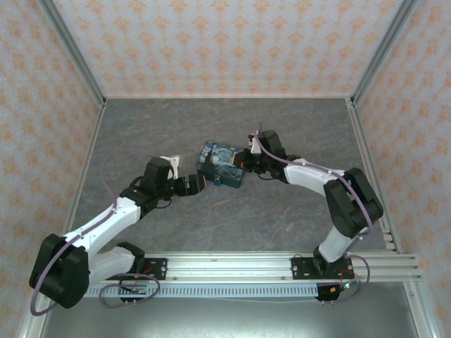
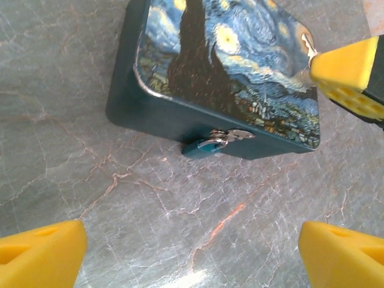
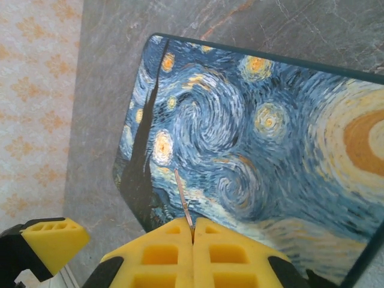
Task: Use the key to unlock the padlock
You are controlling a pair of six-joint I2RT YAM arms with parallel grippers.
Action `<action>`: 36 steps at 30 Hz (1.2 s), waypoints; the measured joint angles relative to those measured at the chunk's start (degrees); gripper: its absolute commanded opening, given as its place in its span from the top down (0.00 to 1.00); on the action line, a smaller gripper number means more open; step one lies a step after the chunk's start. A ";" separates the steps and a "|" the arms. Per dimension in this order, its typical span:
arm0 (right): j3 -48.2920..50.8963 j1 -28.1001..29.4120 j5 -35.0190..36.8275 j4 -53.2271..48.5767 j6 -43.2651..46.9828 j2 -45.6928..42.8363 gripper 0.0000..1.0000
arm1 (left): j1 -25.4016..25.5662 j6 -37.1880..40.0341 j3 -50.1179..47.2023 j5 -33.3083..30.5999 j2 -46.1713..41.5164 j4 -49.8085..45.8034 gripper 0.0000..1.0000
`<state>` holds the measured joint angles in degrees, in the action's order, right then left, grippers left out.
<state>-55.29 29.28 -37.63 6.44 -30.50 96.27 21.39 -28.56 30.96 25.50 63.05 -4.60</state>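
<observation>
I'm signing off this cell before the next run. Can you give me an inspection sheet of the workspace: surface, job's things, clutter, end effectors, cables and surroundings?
Surface: grey veined table.
Job's things: teal padlock hangs at the front clasp of the painted box; key is held above the box lid.
Clutter: nothing seen.
End effectors: left end effector is open, empty and facing the padlock; right end effector is shut on the key.
Cables: lilac cables loop along both arms, away from the box.
Surroundings: patterned walls, aluminium frame.
</observation>
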 measured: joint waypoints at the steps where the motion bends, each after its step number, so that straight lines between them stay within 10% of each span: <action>1: -0.42 0.00 0.11 -0.57 0.37 0.52 1.00 | 0.00 -0.39 -0.96 0.44 0.70 1.62 0.09; 36: -2.80 0.33 0.35 -5.44 5.29 2.58 1.00 | 6.38 -0.13 -2.38 0.79 28.65 34.45 0.36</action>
<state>-58.08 29.61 -37.28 0.99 -25.21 98.85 27.77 -28.69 28.58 26.28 91.70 29.85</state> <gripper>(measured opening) 0.056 0.648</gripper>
